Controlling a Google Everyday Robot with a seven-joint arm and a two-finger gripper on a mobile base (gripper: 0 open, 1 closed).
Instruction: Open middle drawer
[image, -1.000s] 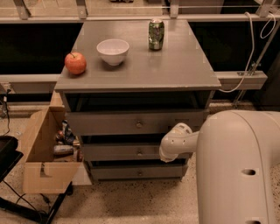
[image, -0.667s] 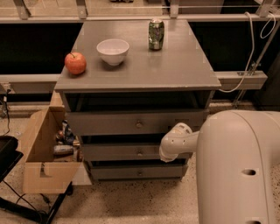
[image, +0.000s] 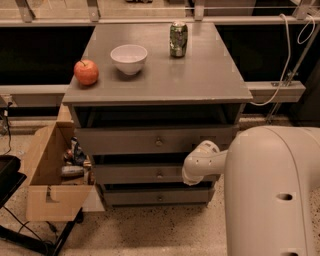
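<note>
Nothing has moved: claw stays by middle drawer front.

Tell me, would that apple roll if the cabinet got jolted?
Likely: the apple is round and sits near the cabinet top's left edge, so it could roll off. The gripper is at the middle drawer, right of its knob; pulling might shake it.
</note>
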